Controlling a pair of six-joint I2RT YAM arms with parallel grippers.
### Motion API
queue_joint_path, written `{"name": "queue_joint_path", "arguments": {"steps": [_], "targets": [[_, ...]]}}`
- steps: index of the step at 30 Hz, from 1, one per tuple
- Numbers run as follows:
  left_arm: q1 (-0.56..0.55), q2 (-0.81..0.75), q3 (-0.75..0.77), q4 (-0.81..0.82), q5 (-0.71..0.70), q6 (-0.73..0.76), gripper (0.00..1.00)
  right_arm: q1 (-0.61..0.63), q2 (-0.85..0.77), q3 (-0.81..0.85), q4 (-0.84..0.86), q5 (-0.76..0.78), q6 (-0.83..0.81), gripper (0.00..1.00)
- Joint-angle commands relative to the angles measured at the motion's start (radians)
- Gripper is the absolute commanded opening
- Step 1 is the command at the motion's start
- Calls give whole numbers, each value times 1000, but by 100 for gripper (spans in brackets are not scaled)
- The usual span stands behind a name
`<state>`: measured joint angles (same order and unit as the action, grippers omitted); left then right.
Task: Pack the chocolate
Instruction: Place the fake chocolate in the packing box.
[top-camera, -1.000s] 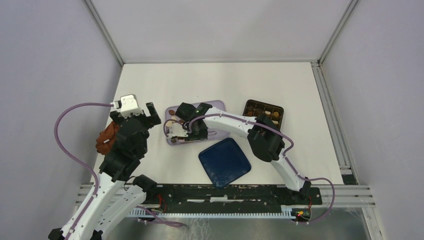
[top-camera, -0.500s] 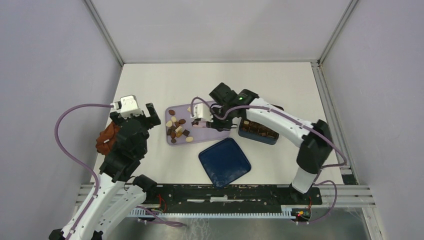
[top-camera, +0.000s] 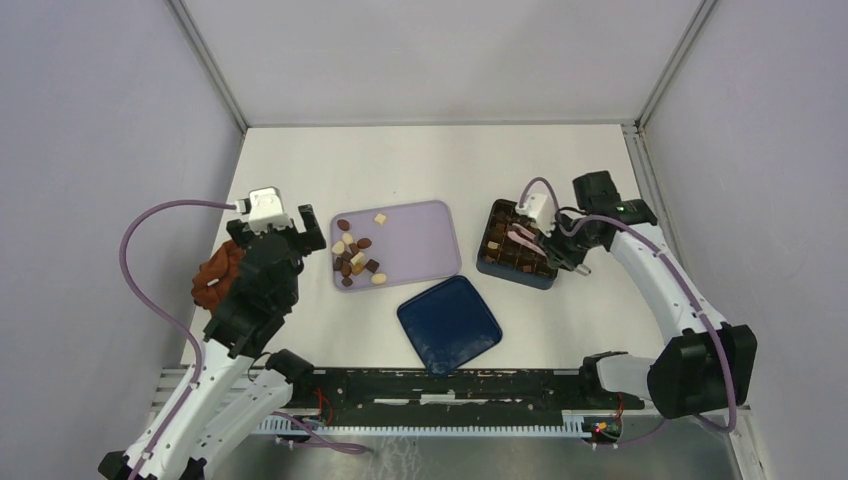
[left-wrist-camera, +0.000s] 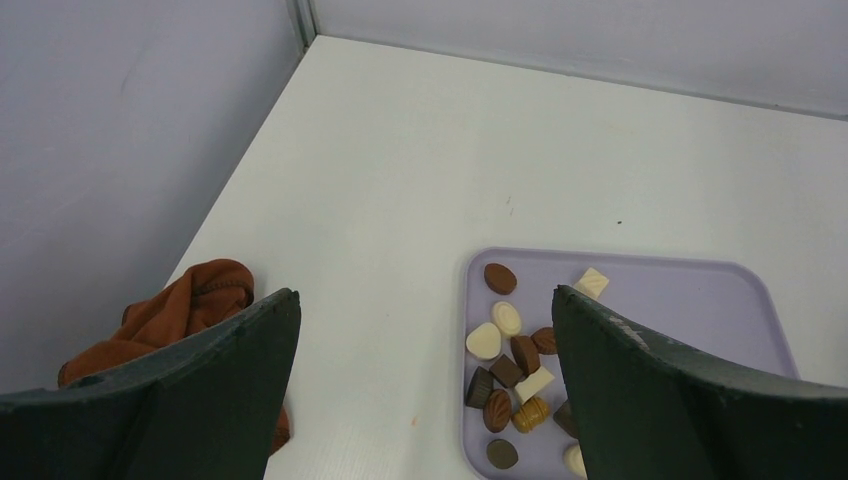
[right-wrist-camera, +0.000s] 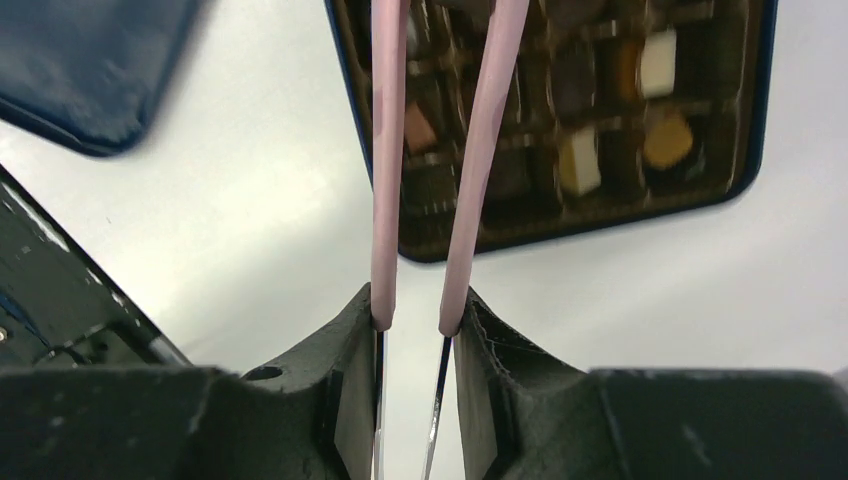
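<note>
1. The right pincer (right-wrist-camera: 413, 318) is clenched on the pink tongs (right-wrist-camera: 385, 150). Their two arms run straight ahead of it, slightly apart.
2. The dark compartment box (right-wrist-camera: 520, 200) lies beneath the tongs. A blue lid (right-wrist-camera: 90, 70) lies to the pincer's left on the bench (left-wrist-camera: 420, 150).
3. Chocolate (right-wrist-camera: 578, 160) fills compartments just right of the tongs.
4. The left pincer (left-wrist-camera: 425, 310) is released, spread wide and empty. More chocolate lies ahead near its right finger, on a lilac tray (left-wrist-camera: 690, 300). A reddish cloth (left-wrist-camera: 190, 305) lies beside its left finger.

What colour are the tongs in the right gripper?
The tongs are pale pink, seen best in the right wrist view.
</note>
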<state>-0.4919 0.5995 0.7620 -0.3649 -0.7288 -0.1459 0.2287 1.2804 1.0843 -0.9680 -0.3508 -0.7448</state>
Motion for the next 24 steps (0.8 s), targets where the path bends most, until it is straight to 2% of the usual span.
{"name": "queue_joint_path", "arguments": {"steps": [1,11,19,24], "targets": [[6,9,3,33,11,41,100,-137,-59,-59,-106,-16,-147,12],[6,20,7,30,20,41,100,-309,-82,-181,-122,41,-244,14],[5,22,7,29,26,42,100,-338,-35,-207,-99,47,-254,16],[6,22,7,30,27,42,100,-339,-17,-220,-96,49,-258,20]]}}
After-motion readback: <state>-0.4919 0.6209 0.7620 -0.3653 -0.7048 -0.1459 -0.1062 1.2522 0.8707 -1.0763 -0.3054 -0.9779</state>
